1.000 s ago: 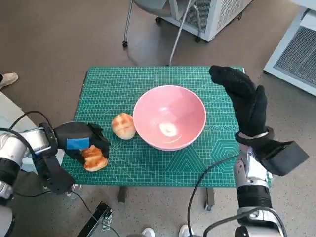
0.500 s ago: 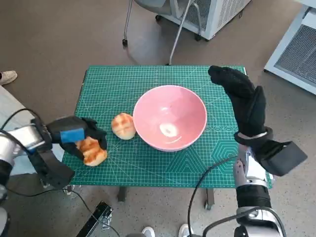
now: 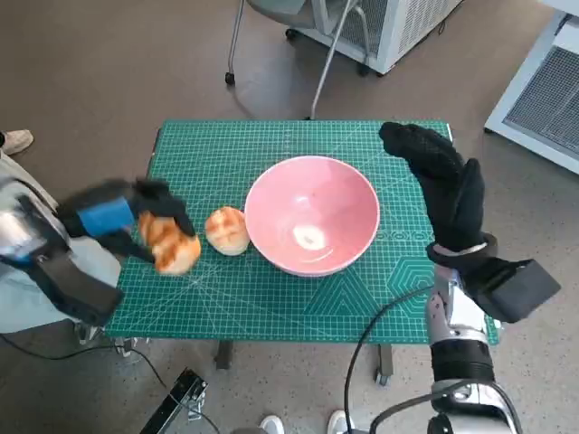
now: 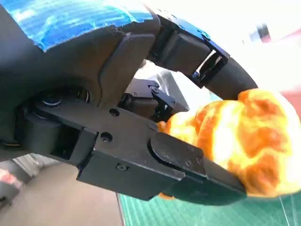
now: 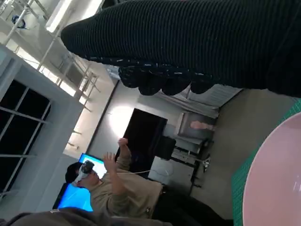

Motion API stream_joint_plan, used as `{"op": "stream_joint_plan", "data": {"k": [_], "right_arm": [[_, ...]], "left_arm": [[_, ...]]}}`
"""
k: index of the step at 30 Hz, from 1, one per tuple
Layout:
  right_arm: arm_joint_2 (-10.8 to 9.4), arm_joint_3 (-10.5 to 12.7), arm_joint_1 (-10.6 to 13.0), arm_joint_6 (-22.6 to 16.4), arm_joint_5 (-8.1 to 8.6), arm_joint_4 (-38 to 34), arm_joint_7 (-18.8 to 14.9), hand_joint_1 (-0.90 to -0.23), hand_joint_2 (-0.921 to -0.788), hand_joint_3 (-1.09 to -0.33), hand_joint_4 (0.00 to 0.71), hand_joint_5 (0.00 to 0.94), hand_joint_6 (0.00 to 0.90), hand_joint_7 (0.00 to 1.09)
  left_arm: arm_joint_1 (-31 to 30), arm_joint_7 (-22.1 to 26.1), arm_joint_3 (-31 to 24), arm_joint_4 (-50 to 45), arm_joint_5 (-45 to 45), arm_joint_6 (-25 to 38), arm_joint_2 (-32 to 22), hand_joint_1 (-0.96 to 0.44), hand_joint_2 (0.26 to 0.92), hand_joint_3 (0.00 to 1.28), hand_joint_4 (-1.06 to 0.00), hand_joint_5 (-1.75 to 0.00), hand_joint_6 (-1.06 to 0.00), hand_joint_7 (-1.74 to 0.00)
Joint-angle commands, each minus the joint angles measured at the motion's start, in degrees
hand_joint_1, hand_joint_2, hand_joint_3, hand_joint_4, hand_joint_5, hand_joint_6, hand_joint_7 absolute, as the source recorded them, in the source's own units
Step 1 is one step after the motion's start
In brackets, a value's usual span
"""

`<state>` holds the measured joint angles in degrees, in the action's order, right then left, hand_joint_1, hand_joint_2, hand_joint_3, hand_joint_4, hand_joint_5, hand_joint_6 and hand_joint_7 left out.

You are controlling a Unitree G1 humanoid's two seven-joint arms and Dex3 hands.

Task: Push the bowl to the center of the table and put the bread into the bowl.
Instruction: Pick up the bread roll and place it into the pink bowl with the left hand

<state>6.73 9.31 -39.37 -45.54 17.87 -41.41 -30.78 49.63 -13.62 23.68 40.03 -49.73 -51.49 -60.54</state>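
Observation:
A pink bowl (image 3: 312, 213) sits near the middle of the green cutting mat (image 3: 271, 298); its rim (image 5: 277, 174) shows in the right wrist view. My left hand (image 3: 122, 217) grips a golden bread roll (image 3: 169, 242) lifted above the mat's left side; the left wrist view shows that roll (image 4: 235, 141) held between black fingers (image 4: 188, 165). A second roll (image 3: 226, 230) lies on the mat against the bowl's left side. My gloved right hand (image 3: 443, 181) stands upright to the right of the bowl, fingers together, holding nothing.
The mat covers the small table. A chair's legs (image 3: 271, 45) and a white cabinet (image 3: 398, 27) stand beyond the far edge. A shoe (image 3: 14, 142) shows at far left, cables hang below the front edge, and a person (image 5: 117, 188) appears in the right wrist view.
My left hand has lifted the bread roll off the mat's front left corner and raised it nearly straight up. The right hand and the bowl have stayed put.

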Motion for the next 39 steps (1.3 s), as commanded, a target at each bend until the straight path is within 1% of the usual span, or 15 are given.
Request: {"op": "stream_joint_plan", "data": {"k": [1,6,9,12,15,18,21,27,32,39], "right_arm": [[0.13,0.21,0.89,1.00,0.26,-0.87,-0.78,-0.588,-0.921,-0.804,0.365,0.016,-0.001,0.77],[0.18,0.25,0.63,0.89,0.05,-1.11,-0.84,-0.585,-0.921,-0.805,0.365,0.016,-0.001,0.77],[0.28,0.32,0.42,0.73,-0.04,-1.41,-0.88,-0.584,-0.921,-0.805,0.365,0.016,-0.001,0.77],[0.33,0.35,0.27,0.78,-0.02,-1.51,-0.95,-0.583,-0.921,-0.805,0.365,0.016,-0.001,0.77],[0.34,0.36,0.20,0.58,-0.17,-1.59,-0.86,-0.582,-0.921,-0.806,0.365,0.017,-0.001,0.77],[0.36,0.40,0.19,0.45,-0.24,-1.59,-0.82,-0.580,-0.921,-0.806,0.365,0.017,-0.001,0.77],[0.46,0.47,0.27,0.47,-0.18,-1.49,-0.86,-0.578,-0.921,-0.806,0.365,0.017,-0.001,0.77],[0.78,0.77,0.70,0.27,0.06,-1.36,-1.15,-0.576,-0.921,-0.806,0.366,0.017,-0.001,0.77],[0.83,0.98,1.38,0.30,0.30,-0.56,-1.26,-0.574,-0.921,-0.806,0.367,0.018,-0.001,0.77],[0.96,1.08,2.63,0.46,0.21,1.25,-0.81,-0.576,-0.921,-0.804,0.373,0.021,-0.001,0.77]], "left_arm": [[0.08,2.81,-4.92,-5.33,4.44,0.80,-1.04,0.00,0.906,0.02,-0.69,-1.07,-0.79,-1.08],[1.34,6.09,-8.65,-11.89,6.15,4.50,0.76,0.00,0.914,0.02,-0.68,-1.09,-0.78,-1.09],[2.58,7.27,-9.55,-14.73,5.74,6.53,2.76,0.00,0.915,0.01,-0.67,-1.09,-0.78,-1.09],[5.01,7.59,-9.06,-15.85,4.30,8.17,6.04,0.00,0.905,0.01,-0.70,-1.06,-0.81,-1.06],[7.08,6.93,-7.98,-14.82,2.83,8.52,8.73,0.00,0.898,0.00,-0.73,-1.04,-0.83,-1.04],[9.88,5.89,-5.84,-11.45,0.79,8.37,12.45,0.00,0.903,0.00,-0.72,-1.04,-0.82,-1.05],[12.75,5.35,-3.22,-6.79,-0.71,7.82,16.68,0.00,0.914,0.01,-0.68,-1.07,-0.78,-1.10],[17.01,3.75,1.39,2.93,-3.31,7.75,22.93,0.00,0.920,0.07,-0.61,-1.14,-0.70,-1.19],[19.65,-0.06,5.13,11.04,-6.06,8.55,27.29,0.00,0.920,0.13,-0.55,-1.19,-0.63,-1.28],[21.72,-2.03,8.29,20.71,-6.33,9.71,32.91,0.00,0.921,0.16,-0.52,-1.20,-0.59,-1.35]]}}
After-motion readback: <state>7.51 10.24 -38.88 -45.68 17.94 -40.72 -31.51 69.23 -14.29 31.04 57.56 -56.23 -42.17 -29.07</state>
